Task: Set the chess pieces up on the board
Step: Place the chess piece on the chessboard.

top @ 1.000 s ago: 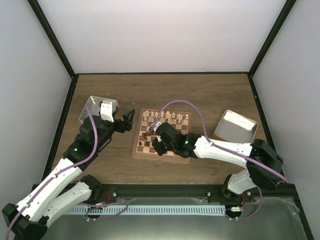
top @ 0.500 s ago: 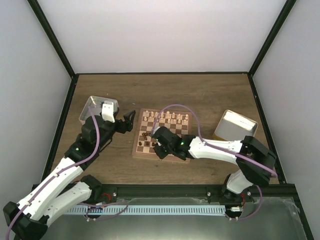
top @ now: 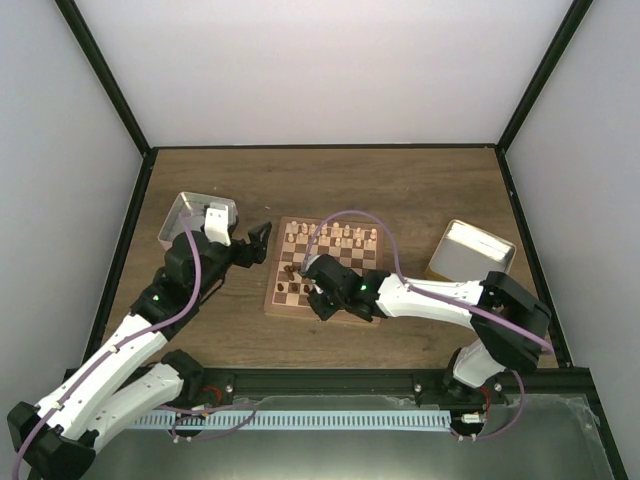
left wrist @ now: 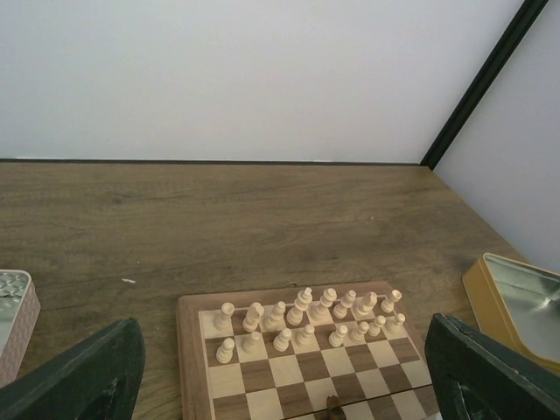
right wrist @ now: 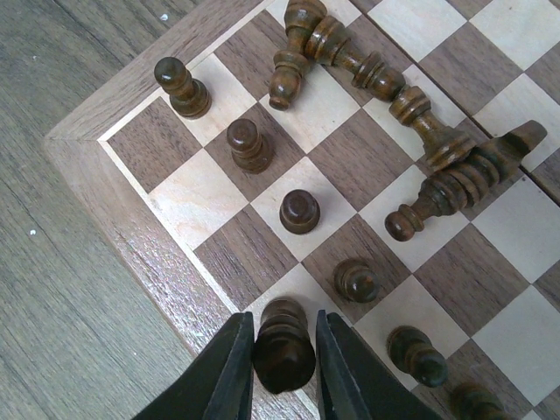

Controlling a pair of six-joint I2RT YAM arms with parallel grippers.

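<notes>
The board (top: pixel 272 288) lies mid-table. Cream chess pieces (top: pixel 335 237) stand in two rows along its far side, also in the left wrist view (left wrist: pixel 306 319). Dark pieces are near the board's near left corner: several stand upright (right wrist: pixel 299 211), and several lie in a heap (right wrist: pixel 420 131). My right gripper (right wrist: pixel 283 350) is shut on an upright dark piece (right wrist: pixel 282 337) over a light square at the board's near edge; in the top view the right gripper (top: pixel 318 298) is low over that corner. My left gripper (top: pixel 258 243) hangs open and empty by the board's left side.
A metal tray (top: pixel 185 215) sits at the far left behind my left arm. A second metal tray (top: pixel 470 252) sits right of the board, also seen in the left wrist view (left wrist: pixel 516 297). Black frame posts and white walls enclose the table.
My right gripper has moved only slightly over the board's near left corner with the dark piece. My left gripper has barely shifted.
</notes>
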